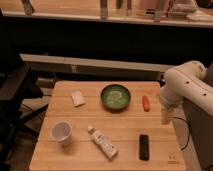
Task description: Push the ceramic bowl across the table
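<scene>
Gripper (164, 119) hangs fingers-down off the white arm (186, 84), at the right edge of the table (127, 131), about halfway along that edge. Jaws spread apart, nothing between them, nothing touched.

Nearest item: small orange-red oblong thing (146, 102), just left of the gripper and toward the far edge, lying flat, apart from the fingers.

Ceramic bowl (116, 97) sits upright left of the orange thing, near the far edge, about centre between left and right edges. Dark green rim, pale mottled inside. Well apart from the gripper, not touching any neighbour.

Black flat bar (144, 147) lies near the front right corner, long side running front to back.

White tube or bottle (103, 142) lies on its side near the front edge, centre-left, angled diagonally.

White paper cup (62, 133) stands upright near the front left corner, mouth up.

Small white block (78, 98) lies left of the bowl, toward the far left corner.

Dark chair (15, 92) stands off the left edge of the table.
</scene>
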{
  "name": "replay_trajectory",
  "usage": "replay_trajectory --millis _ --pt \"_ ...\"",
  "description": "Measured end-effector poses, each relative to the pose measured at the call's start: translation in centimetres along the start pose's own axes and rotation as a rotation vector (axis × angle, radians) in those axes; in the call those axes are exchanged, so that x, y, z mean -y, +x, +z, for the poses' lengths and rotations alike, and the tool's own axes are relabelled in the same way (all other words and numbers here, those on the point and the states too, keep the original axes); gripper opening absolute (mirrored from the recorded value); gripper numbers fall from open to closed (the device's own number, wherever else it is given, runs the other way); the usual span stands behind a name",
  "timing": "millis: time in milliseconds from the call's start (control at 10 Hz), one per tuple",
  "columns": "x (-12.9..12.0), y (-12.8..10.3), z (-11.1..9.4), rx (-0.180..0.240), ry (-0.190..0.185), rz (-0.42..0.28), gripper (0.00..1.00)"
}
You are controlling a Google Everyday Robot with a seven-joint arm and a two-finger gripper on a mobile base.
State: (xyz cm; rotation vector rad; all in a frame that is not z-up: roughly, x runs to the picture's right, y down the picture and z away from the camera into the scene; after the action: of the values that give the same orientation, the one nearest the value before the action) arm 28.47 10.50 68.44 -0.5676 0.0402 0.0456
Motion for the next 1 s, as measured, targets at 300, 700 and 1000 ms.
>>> replay_trajectory --millis 300,700,1000 --pt "0.0 0.0 0.0 0.000 0.000 0.000 0.80" --pt "2.8 -0.5 1.0 0.009 0.017 -0.031 0.80" --pt "2.7 -0.3 1.3 0.008 0.018 -0.040 0.80"
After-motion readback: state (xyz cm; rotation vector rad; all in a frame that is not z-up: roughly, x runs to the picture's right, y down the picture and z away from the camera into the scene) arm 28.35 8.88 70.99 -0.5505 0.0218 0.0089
